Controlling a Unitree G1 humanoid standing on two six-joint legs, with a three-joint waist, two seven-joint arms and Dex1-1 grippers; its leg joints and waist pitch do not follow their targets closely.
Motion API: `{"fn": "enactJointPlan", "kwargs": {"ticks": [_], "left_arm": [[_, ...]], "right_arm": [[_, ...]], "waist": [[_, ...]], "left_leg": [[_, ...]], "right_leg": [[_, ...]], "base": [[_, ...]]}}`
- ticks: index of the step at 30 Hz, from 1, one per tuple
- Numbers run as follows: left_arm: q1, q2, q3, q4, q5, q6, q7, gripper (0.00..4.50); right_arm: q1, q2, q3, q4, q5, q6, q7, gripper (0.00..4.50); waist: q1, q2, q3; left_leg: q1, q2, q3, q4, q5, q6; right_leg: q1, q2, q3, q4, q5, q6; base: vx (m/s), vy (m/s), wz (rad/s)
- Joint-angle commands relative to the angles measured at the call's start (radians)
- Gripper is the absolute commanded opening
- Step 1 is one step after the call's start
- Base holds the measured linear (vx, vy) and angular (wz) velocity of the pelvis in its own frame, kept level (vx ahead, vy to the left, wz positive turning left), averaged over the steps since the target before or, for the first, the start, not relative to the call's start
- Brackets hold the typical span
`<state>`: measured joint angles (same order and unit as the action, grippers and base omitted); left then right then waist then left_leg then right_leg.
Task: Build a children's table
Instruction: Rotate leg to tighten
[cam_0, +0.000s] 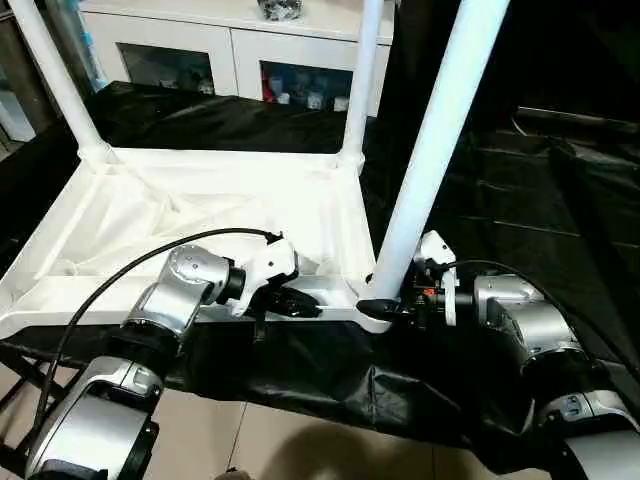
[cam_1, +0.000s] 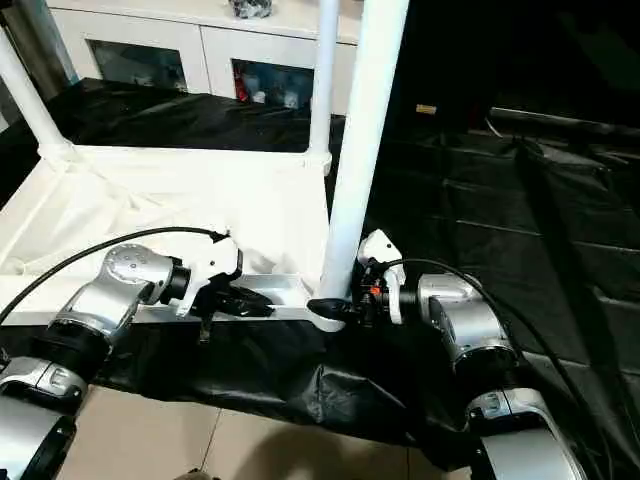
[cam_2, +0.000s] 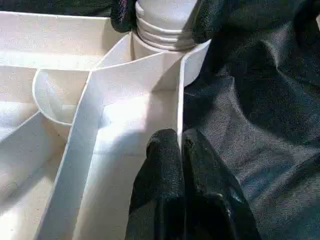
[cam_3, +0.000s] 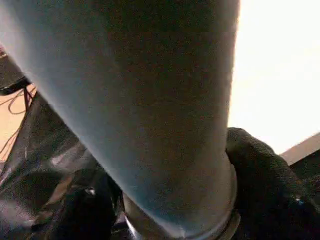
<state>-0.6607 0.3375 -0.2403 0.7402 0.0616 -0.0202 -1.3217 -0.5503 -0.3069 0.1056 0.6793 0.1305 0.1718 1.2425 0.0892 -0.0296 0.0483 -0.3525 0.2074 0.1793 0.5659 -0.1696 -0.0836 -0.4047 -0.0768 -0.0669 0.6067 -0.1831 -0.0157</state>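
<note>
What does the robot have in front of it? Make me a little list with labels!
Table: table top lies upside down on a black cloth
Legs standing up: three, two at the far corners, near leg at the near right corner
Right hand: around the near leg's base
Left hand: shut on the top's near rim
Behind: white cabinet

Looks like a lab or demo room staged to look like a home, from what I see. Work surface is a low platform draped in crinkled black plastic sheeting (cam_0: 520, 200), not real furniture. Beyond my fingers, against the back, a white cabinet with glass-fronted compartments (cam_0: 240, 40) holding small bottles and toys. Floor is pale beige glossy tile (cam_0: 270, 440). Black cable (cam_1: 70, 262) runs exposed along my left forearm. Rest of the background is dark, can't tell.
</note>
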Motion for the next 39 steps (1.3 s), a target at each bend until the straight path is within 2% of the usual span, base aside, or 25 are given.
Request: {"fn": "enactJointPlan", "kwargs": {"ticks": [1, 2, 3, 6, 7, 8, 9, 11, 12, 13, 15, 18, 20, 21, 23, 24, 25, 26, 27, 29, 33, 36, 39], "left_arm": [[-0.003, -0.023, 0.013, -0.02, -0.018, 0.013, 0.069, 0.0], [-0.001, -0.031, 0.02, -0.024, -0.018, 0.02, 0.091, 0.0], [0.0, -0.035, 0.023, -0.026, -0.017, 0.024, 0.103, 0.0], [0.005, -0.05, 0.033, -0.037, -0.015, 0.044, 0.144, 0.0], [0.011, -0.064, 0.036, -0.05, -0.012, 0.062, 0.176, 0.0], [0.014, -0.069, 0.036, -0.056, -0.01, 0.067, 0.187, 0.0], [0.015, -0.071, 0.036, -0.058, -0.009, 0.07, 0.191, 0.0], [0.03, -0.097, 0.031, -0.086, 0.006, 0.105, 0.255, 0.0], [0.033, -0.105, 0.03, -0.09, 0.011, 0.113, 0.273, 0.0], [0.039, -0.128, 0.03, -0.096, 0.026, 0.132, 0.331, 0.0], [0.051, -0.164, 0.026, -0.099, 0.038, 0.147, 0.397, 0.0], [0.064, -0.194, 0.02, -0.112, 0.04, 0.157, 0.433, 0.0], [0.071, -0.204, 0.017, -0.124, 0.038, 0.162, 0.441, 0.0], [0.08, -0.206, 0.014, -0.149, 0.033, 0.174, 0.439, 0.0], [0.087, -0.188, 0.013, -0.172, 0.031, 0.176, 0.417, 0.0], [0.09, -0.177, 0.014, -0.181, 0.028, 0.173, 0.401, 0.0], [0.093, -0.16, 0.014, -0.187, 0.024, 0.166, 0.379, 0.0], [0.096, -0.147, 0.015, -0.192, 0.021, 0.158, 0.36, 0.0], [0.103, -0.122, 0.017, -0.201, 0.01, 0.149, 0.321, 0.0], [0.112, -0.097, 0.019, -0.212, -0.005, 0.136, 0.276, 0.0], [0.129, -0.04, 0.017, -0.244, -0.038, 0.132, 0.166, 0.0], [0.12, 0.001, 0.015, -0.233, -0.034, 0.135, 0.113, 0.0], [0.112, 0.024, 0.014, -0.218, -0.036, 0.126, 0.081, 0.0]], "right_arm": [[0.011, 0.059, 0.047, -0.005, 0.016, 0.012, 0.013, 2.7], [0.004, 0.073, 0.03, 0.011, 0.012, 0.017, -0.031, 2.68], [0.001, 0.08, 0.022, 0.019, 0.009, 0.017, -0.055, 2.68], [-0.012, 0.109, -0.005, 0.064, -0.011, -0.013, -0.175, 2.66], [-0.027, 0.141, -0.034, 0.105, -0.02, -0.021, -0.295, 2.66], [-0.033, 0.155, -0.047, 0.121, -0.022, -0.019, -0.345, 2.66], [-0.034, 0.158, -0.049, 0.124, -0.022, -0.02, -0.356, 2.66], [-0.047, 0.216, -0.085, 0.177, -0.026, -0.038, -0.521, 2.65], [-0.049, 0.228, -0.089, 0.187, -0.029, -0.044, -0.554, 2.65], [-0.051, 0.258, -0.088, 0.21, -0.048, -0.061, -0.638, 2.65], [-0.058, 0.293, -0.077, 0.24, -0.087, -0.091, -0.741, 2.65], [-0.066, 0.318, -0.064, 0.259, -0.108, -0.119, -0.775, 2.65], [-0.07, 0.329, -0.069, 0.263, -0.101, -0.129, -0.764, 3.21], [-0.075, 0.336, -0.088, 0.258, -0.073, -0.131, -0.726, 3.35], [-0.075, 0.324, -0.09, 0.248, -0.056, -0.133, -0.677, 3.44], [-0.073, 0.313, -0.083, 0.242, -0.053, -0.135, -0.648, 3.44], [-0.065, 0.294, -0.068, 0.226, -0.051, -0.137, -0.592, 3.57], [-0.06, 0.278, -0.056, 0.216, -0.05, -0.14, -0.55, 3.7], [-0.043, 0.244, -0.038, 0.185, -0.04, -0.142, -0.458, 3.79], [-0.027, 0.212, -0.023, 0.154, -0.03, -0.144, -0.372, 3.84], [0.009, 0.132, 0.016, 0.081, -0.002, -0.112, -0.174, 3.84], [0.022, 0.076, 0.033, 0.05, 0.003, -0.095, -0.061, 3.84], [0.03, 0.046, 0.044, 0.036, 0.005, -0.087, 0.009, 3.84]], "waist": [[0.001, -0.013, -0.057], [0.002, -0.014, -0.056], [0.001, -0.009, -0.054], [-0.009, -0.015, -0.051], [-0.014, -0.019, -0.05], [-0.018, -0.017, -0.05], [-0.028, -0.02, -0.048], [-0.034, -0.023, -0.048], [-0.039, -0.023, -0.047], [-0.043, -0.026, -0.049], [-0.045, -0.024, -0.047], [-0.046, -0.024, -0.048], [-0.046, -0.023, -0.05], [-0.046, -0.022, -0.05], [-0.046, -0.022, -0.052], [-0.046, -0.022, -0.051], [-0.044, -0.01, -0.052], [-0.045, -0.011, -0.053], [-0.045, -0.013, -0.056], [-0.045, -0.016, -0.056], [-0.04, -0.013, -0.057], [-0.032, -0.009, -0.055], [-0.024, -0.003, -0.055]], "left_leg": [[0.001, 0.028, 0.002, -0.058, -0.217, 0.049], [0.0, 0.028, 0.001, -0.059, -0.215, 0.048], [0.002, 0.029, 0.001, -0.061, -0.225, 0.041], [0.004, 0.028, -0.005, -0.065, -0.268, 0.017], [0.004, 0.029, -0.007, -0.068, -0.274, 0.007], [0.006, 0.029, -0.008, -0.069, -0.282, 0.001], [0.001, 0.026, -0.011, -0.072, -0.291, -0.007], [0.008, 0.026, -0.009, -0.069, -0.308, -0.003], [0.005, 0.026, -0.011, -0.07, -0.308, -0.004], [0.003, 0.025, -0.011, -0.069, -0.302, -0.005], [0.008, 0.025, -0.009, -0.069, -0.301, -0.007], [0.005, 0.022, -0.007, -0.067, -0.298, 0.005], [0.003, 0.024, -0.007, -0.067, -0.296, 0.014], [0.002, 0.023, -0.006, -0.067, -0.294, 0.02], [0.001, 0.023, -0.006, -0.067, -0.296, 0.024], [-0.001, 0.024, -0.006, -0.067, -0.29, 0.026], [0.0, 0.023, -0.007, -0.067, -0.289, 0.026], [0.0, 0.023, -0.006, -0.067, -0.289, 0.028], [-0.003, 0.023, -0.005, -0.065, -0.27, 0.036], [-0.007, 0.023, -0.004, -0.063, -0.253, 0.052], [-0.003, 0.024, -0.002, -0.061, -0.223, 0.072], [-0.002, 0.028, -0.001, -0.062, -0.226, 0.065], [0.005, 0.03, 0.001, -0.06, -0.246, 0.054]], "right_leg": [[0.05, -0.063, 0.043, -0.075, -0.248, -0.208], [0.05, -0.065, 0.044, -0.075, -0.255, -0.206], [0.046, -0.065, 0.044, -0.078, -0.279, -0.2], [0.043, -0.069, 0.045, -0.085, -0.368, -0.174], [0.041, -0.07, 0.046, -0.087, -0.385, -0.167], [0.038, -0.071, 0.046, -0.088, -0.392, -0.168], [0.043, -0.069, 0.043, -0.088, -0.408, -0.161], [0.035, -0.069, 0.045, -0.096, -0.437, -0.151], [0.035, -0.071, 0.047, -0.094, -0.444, -0.15], [0.037, -0.07, 0.046, -0.094, -0.449, -0.142], [0.032, -0.068, 0.046, -0.097, -0.451, -0.14], [0.033, -0.065, 0.048, -0.097, -0.422, -0.142], [0.035, -0.065, 0.048, -0.094, -0.399, -0.144], [0.035, -0.064, 0.049, -0.093, -0.388, -0.147], [0.037, -0.063, 0.048, -0.093, -0.38, -0.149], [0.038, -0.063, 0.049, -0.091, -0.365, -0.153], [0.04, -0.063, 0.049, -0.089, -0.35, -0.159], [0.041, -0.062, 0.049, -0.09, -0.335, -0.163], [0.046, -0.06, 0.049, -0.084, -0.281, -0.176], [0.05, -0.06, 0.048, -0.08, -0.241, -0.192], [0.052, -0.059, 0.047, -0.078, -0.215, -0.213], [0.052, -0.056, 0.045, -0.076, -0.218, -0.221], [0.048, -0.056, 0.046, -0.074, -0.207, -0.232]], "base": [[0.0, 0.0, 0.0], [0.0, 0.0, 0.0], [0.0, 0.0, 0.0], [0.0, 0.0, 0.0], [0.0, 0.0, 0.0], [0.0, 0.0, 0.0], [0.0, 0.0, 0.0], [0.0, 0.0, 0.0], [0.0, 0.0, 0.0], [0.0, 0.0, 0.0], [0.0, 0.0, 0.0], [0.0, 0.0, 0.0], [0.0, 0.0, 0.0], [0.0, 0.0, 0.0], [0.0, 0.0, 0.0], [0.0, 0.0, 0.0], [0.0, 0.0, 0.0], [0.0, 0.0, 0.0], [0.0, 0.0, 0.0], [0.0, 0.0, 0.0], [0.0, 0.0, 0.0], [0.0, 0.0, 0.0], [0.0, 0.0, 0.0]]}}
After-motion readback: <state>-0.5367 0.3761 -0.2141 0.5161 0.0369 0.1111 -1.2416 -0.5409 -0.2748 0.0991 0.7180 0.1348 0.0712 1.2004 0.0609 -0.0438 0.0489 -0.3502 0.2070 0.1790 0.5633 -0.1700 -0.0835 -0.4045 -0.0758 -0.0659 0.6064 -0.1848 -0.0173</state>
